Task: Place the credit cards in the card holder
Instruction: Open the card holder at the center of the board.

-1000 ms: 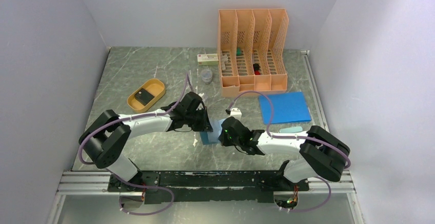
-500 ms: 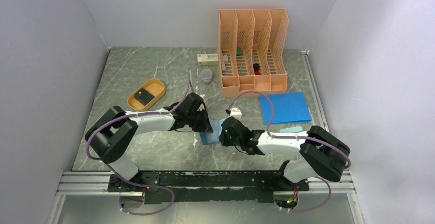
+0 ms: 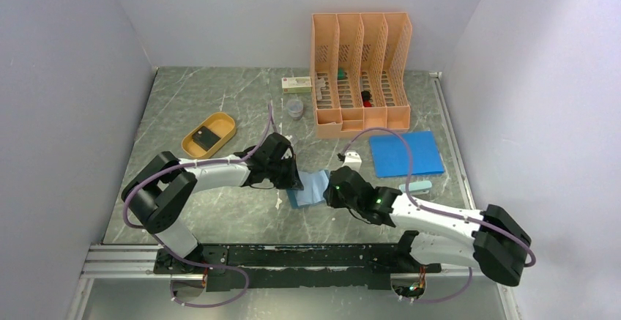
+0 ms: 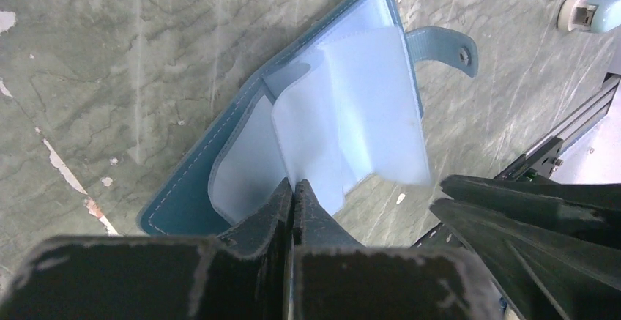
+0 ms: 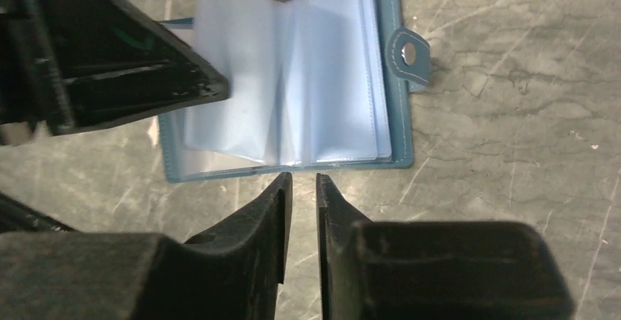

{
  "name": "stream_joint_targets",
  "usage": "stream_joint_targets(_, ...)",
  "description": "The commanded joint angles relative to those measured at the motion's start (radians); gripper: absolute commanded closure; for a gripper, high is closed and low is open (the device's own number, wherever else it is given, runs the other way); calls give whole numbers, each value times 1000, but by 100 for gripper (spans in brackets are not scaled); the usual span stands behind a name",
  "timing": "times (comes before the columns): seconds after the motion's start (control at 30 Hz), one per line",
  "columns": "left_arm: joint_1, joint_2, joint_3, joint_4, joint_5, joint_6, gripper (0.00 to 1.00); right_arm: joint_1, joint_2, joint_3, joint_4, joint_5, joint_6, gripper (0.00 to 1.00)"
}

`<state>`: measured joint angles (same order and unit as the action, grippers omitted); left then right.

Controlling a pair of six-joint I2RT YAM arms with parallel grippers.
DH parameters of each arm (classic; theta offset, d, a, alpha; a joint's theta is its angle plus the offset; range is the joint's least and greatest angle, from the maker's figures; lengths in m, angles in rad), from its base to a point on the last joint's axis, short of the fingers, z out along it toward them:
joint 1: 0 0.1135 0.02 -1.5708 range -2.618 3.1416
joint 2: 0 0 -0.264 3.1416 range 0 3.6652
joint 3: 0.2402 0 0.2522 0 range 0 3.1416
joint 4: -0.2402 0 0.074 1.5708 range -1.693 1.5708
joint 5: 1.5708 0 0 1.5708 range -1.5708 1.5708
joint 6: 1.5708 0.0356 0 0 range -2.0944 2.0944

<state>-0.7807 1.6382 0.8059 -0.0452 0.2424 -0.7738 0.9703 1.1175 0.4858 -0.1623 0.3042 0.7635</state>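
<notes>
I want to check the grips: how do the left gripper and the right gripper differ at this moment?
The left gripper is shut, pinching a clear pocket of the card holder; the right gripper stands slightly open and holds nothing. The left gripper touches the card holder; the right gripper is just off one edge. Both point down at the open card holder.

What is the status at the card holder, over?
Left gripper shut on a clear pocket of the open card holder. Right gripper open, empty, beside it. One card in the orange tray. Nothing in the way.
</notes>
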Motion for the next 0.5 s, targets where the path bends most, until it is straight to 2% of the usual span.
stream_joint_targets(0.0, -1, 4, 37, -29, -14, 16, 95, -3, -77, 10, 6, -49, -35, 74)
stream_joint_targets(0.17, -1, -6, 44, -43, -8, 19, 95, -4, -8, 56, 108, -190, -43, 71)
stream_joint_targets(0.33, -1, -13, 29, -51, -15, 21, 95, -41, 130, 86, 119, -159, 29, 73)
stream_joint_targets(0.47, -1, -13, 22, -53, -8, 21, 95, -110, 209, 53, 158, -214, 41, 75)
